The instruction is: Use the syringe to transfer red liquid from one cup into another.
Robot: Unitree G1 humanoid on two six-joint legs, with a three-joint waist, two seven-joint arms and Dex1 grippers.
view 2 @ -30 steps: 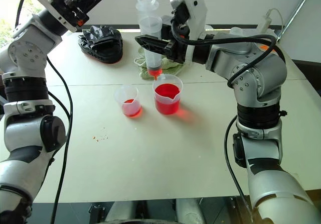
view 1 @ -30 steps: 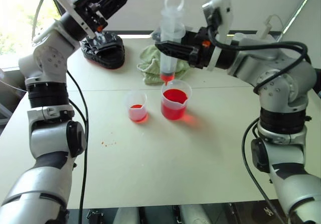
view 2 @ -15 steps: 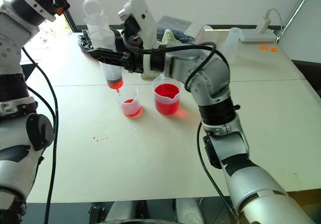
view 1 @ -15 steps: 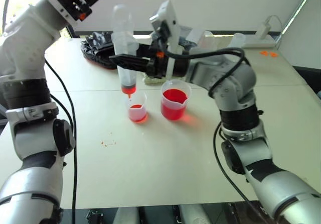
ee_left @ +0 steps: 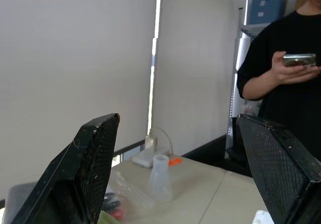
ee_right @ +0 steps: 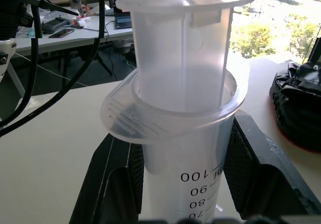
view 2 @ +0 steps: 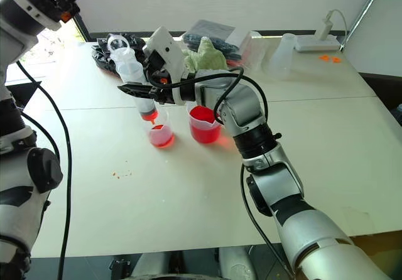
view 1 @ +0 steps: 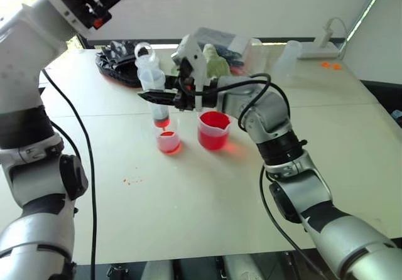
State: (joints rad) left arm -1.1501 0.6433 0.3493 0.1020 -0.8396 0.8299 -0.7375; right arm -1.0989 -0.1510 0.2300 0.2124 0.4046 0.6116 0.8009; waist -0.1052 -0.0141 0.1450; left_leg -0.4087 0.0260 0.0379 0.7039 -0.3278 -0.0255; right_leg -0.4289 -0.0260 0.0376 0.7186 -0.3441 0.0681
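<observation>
My right gripper (view 1: 157, 96) is shut on the barrel of the syringe (view 1: 152, 82), holding it upright. The syringe's red-orange tip hangs just above the small clear cup (view 1: 168, 140), which holds a little red liquid (view 2: 159, 140). Some red liquid also shows in the syringe's lower end. The larger spouted beaker (view 1: 213, 130) stands to the right of the small cup, with red liquid partway up it. In the right wrist view the barrel (ee_right: 185, 148) sits between the two black fingers (ee_right: 258, 176). My left gripper (ee_left: 183, 174) is raised high at the far left, open and empty.
At the table's back lie a black bag (view 1: 119, 63), a green cloth (view 1: 213, 61), a clear flask (view 1: 289, 54) and a white power adapter (view 1: 317, 40). Small red drops (view 1: 129, 181) mark the table. A person (ee_left: 286, 83) in black stands beyond, looking at a phone.
My right gripper carried the syringe left from above the beaker to above the small cup and lowered it. My left gripper drew back and up a little. The camera view shifted.
</observation>
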